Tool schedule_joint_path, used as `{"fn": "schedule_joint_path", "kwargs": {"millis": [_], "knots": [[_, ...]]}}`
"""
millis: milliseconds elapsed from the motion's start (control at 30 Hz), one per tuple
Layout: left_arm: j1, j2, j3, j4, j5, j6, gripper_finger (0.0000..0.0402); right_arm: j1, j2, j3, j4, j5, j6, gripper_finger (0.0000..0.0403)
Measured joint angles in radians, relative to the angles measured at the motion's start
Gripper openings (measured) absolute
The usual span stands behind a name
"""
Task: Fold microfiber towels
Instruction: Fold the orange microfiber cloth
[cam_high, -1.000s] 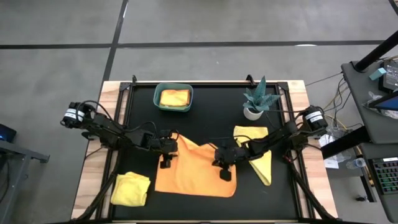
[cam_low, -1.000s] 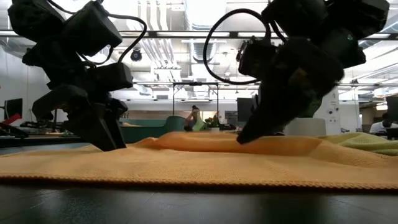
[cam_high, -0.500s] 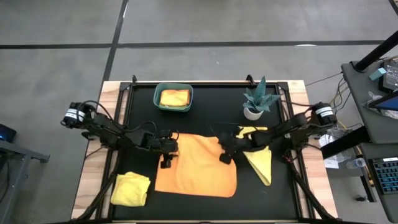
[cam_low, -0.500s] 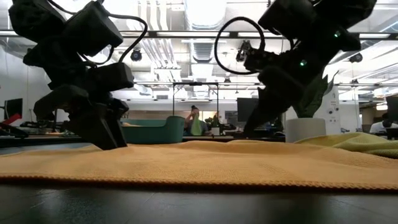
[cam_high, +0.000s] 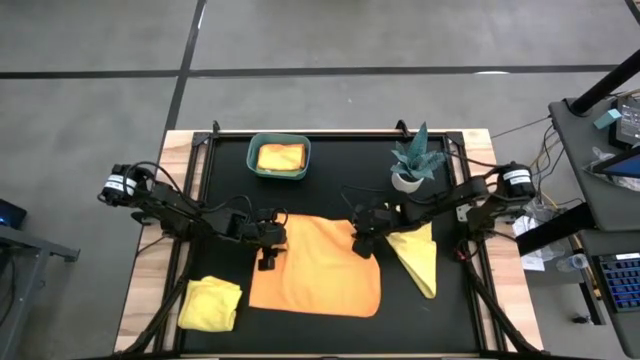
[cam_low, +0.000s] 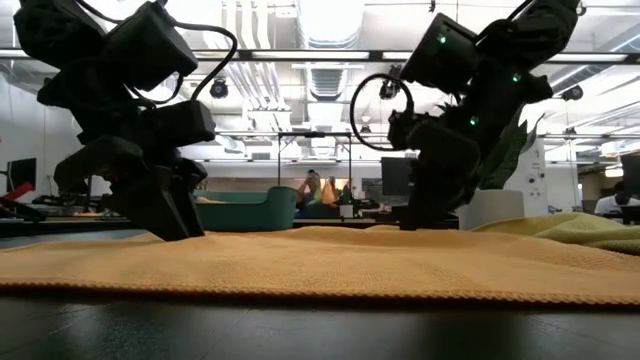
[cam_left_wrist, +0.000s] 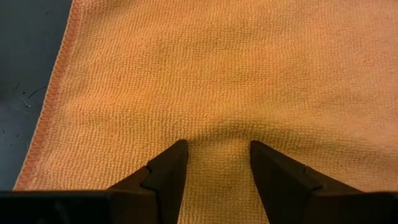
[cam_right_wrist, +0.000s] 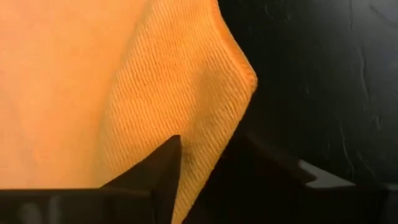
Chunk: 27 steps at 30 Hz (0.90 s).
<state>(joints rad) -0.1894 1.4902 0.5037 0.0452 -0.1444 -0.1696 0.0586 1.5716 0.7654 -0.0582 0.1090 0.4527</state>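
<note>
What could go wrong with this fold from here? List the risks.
1. The right gripper has its fingers open around the orange towel's far corner; that corner looks curled and could flop back unevenly.
2. The left gripper has its fingers open and pressed into the same towel; a pull might bunch the cloth.
3. The yellow towel lies right beside the right arm and could be dragged along.

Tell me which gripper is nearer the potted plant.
Right. The right gripper sits at the orange towel's far right corner, just in front of the potted plant; the left gripper is across the towel, at its left edge.
</note>
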Motion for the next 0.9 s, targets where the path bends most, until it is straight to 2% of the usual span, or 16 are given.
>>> {"fn": "schedule_joint_path", "kwargs": {"millis": [100, 167, 233, 333, 433, 600, 800, 900], "knots": [[0.000, 0.000, 0.000, 0.000, 0.000, 0.000, 0.0163, 0.006, 0.026, 0.000, 0.049, 0.001, -0.014, 0.0178], [0.000, 0.000, 0.000, 0.000, 0.000, 0.000, 0.0163, 0.017, 0.032, 0.000, 0.070, 0.004, -0.033, 0.0160], [0.000, 0.000, 0.000, 0.000, 0.000, -0.001, 0.0163, 0.030, 0.032, 0.004, 0.074, 0.021, -0.050, 0.0121], [0.000, 0.000, 0.000, 0.000, 0.000, -0.001, 0.0163, 0.049, 0.028, 0.013, 0.072, 0.028, -0.065, 0.0037], [0.000, 0.000, 0.000, 0.000, 0.000, -0.001, 0.0163, 0.097, 0.030, 0.035, 0.079, 0.087, -0.105, 0.0017], [0.000, 0.000, 0.000, 0.000, -0.005, -0.006, 0.0163, 0.225, 0.082, 0.127, 0.017, 0.321, -0.216, 0.0009], [0.000, 0.000, 0.001, 0.000, -0.010, -0.007, 0.0163, 0.345, 0.218, 0.316, -0.215, 0.769, -0.341, 0.0009], [0.000, 0.000, 0.000, 0.000, -0.012, -0.007, 0.0163, 0.330, 0.294, 0.414, -0.402, 0.833, -0.304, 0.0009]]}}
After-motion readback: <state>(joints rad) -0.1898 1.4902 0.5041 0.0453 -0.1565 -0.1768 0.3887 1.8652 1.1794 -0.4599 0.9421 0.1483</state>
